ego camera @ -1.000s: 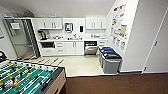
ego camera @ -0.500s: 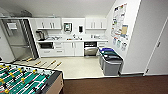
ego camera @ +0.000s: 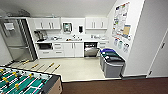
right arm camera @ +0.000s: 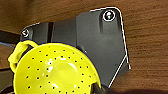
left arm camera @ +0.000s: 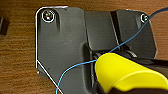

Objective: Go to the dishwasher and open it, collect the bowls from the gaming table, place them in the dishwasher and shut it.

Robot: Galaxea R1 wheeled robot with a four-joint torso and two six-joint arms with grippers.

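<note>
Kitchenette ahead, 1 yellow-green bowl at each wrist.

The dishwasher (ego camera: 90, 49) sits under the counter at the far wall, its top looking dark as if ajar, between white cabinets (ego camera: 74, 49) and 2 grey bins (ego camera: 113, 65), one blue-lidded. 1 foosball table (ego camera: 23, 82) fills the near left corner. In the left wrist view 1 plain yellow-green bowl (left arm camera: 127, 73) lies close; in the right wrist view 1 perforated yellow-green bowl (right arm camera: 53, 72) with a loop handle. Whether either gripper is clamped or spread cannot be made out.
</note>
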